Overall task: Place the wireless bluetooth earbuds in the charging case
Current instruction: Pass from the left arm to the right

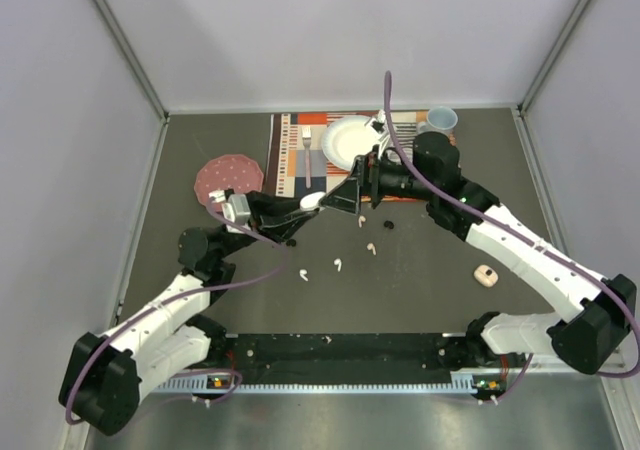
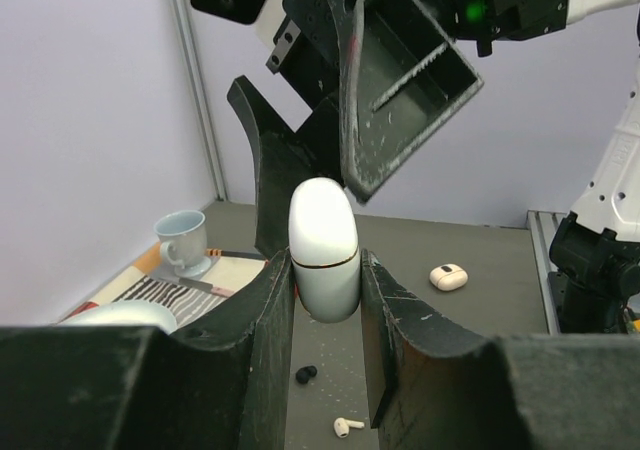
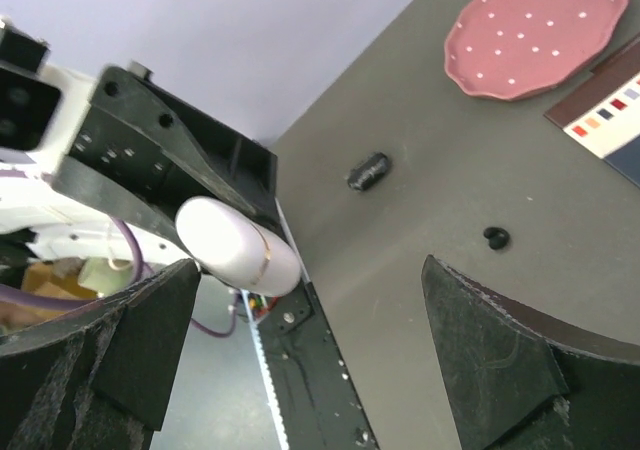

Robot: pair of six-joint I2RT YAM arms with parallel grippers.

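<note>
The white case [image 2: 323, 240], its lid shut, is gripped between the fingers of the left pincer [image 2: 325, 270] and held off the bench [image 1: 430, 290]. The right pincer [image 3: 310, 300] is spread wide open just beside the case, with nothing gripped. The earbuds are left lying on the bench below: two white buds [image 1: 303, 273], two pink buds [image 1: 371, 249] and two black buds [image 1: 388, 224]. A pink case [image 1: 485, 275] is seen well apart, to the right.

no readable text, labels or numbers
</note>
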